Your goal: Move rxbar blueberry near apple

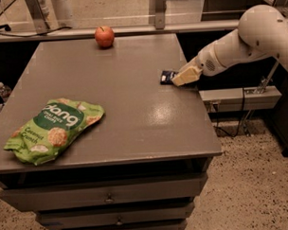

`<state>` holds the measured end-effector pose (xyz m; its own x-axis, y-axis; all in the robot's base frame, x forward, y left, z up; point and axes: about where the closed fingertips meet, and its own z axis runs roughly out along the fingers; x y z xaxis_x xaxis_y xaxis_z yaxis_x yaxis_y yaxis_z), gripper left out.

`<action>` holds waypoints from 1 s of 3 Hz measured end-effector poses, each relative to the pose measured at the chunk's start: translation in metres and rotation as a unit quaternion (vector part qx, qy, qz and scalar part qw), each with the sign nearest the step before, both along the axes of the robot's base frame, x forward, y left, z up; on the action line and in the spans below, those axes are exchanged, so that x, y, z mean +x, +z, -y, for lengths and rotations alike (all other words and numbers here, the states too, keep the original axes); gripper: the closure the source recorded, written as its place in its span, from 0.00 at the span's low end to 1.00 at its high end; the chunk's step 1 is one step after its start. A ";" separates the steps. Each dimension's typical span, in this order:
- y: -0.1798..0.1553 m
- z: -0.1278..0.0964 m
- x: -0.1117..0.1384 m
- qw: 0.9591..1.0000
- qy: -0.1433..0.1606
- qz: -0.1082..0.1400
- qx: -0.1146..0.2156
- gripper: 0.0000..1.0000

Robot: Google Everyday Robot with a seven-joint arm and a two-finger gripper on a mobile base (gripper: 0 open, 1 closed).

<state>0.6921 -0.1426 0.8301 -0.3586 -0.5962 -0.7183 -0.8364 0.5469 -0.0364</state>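
Note:
The rxbar blueberry (167,77) is a small dark navy wrapper lying flat near the right edge of the grey table (134,112). Only its left end shows; the rest is under my gripper. My gripper (183,77) reaches in from the right on a white arm (245,40) and rests low over the bar's right part, at the table surface. The apple (104,36) is red-orange with a short stem and stands at the far edge of the table, well to the left of and beyond the bar.
A large green chip bag (52,130) lies at the front left of the table. Drawers (109,198) sit under the tabletop. A shelf (240,97) and cables are on the right, below my arm. Metal posts stand behind the table.

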 end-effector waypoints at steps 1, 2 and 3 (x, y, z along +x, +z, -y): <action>0.001 0.000 0.000 1.000 0.000 0.000 0.000 1.00; 0.001 0.000 0.000 1.000 0.000 0.000 0.000 1.00; 0.055 -0.005 0.010 0.999 0.004 0.044 -0.009 1.00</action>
<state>0.7019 -0.1378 0.8852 -0.2887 -0.6126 -0.7358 -0.8343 0.5380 -0.1206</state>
